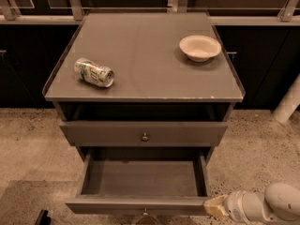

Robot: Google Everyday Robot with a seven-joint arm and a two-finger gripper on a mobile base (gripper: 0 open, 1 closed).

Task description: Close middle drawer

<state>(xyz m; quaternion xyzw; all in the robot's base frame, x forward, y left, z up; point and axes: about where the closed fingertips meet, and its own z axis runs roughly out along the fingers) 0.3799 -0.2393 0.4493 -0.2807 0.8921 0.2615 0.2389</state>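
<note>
The middle drawer (140,178) of the grey cabinet is pulled far out toward me. Its shallow tray is empty. Its low flat front (136,204) runs along the bottom of the view, with a small round knob (145,213) at its centre. The upper drawer (143,134) above it has its own knob and sits nearly flush. My gripper (216,208), tan-tipped on a white arm (267,205), comes in from the lower right. Its tip is at the right end of the open drawer's front, at or very near contact. The lowest drawer is hidden.
On the cabinet top (150,64) a crushed can (94,72) lies at the left and a white bowl (200,47) stands at the right. Dark cabinets run along the back. A white post (288,102) stands at the right on speckled floor.
</note>
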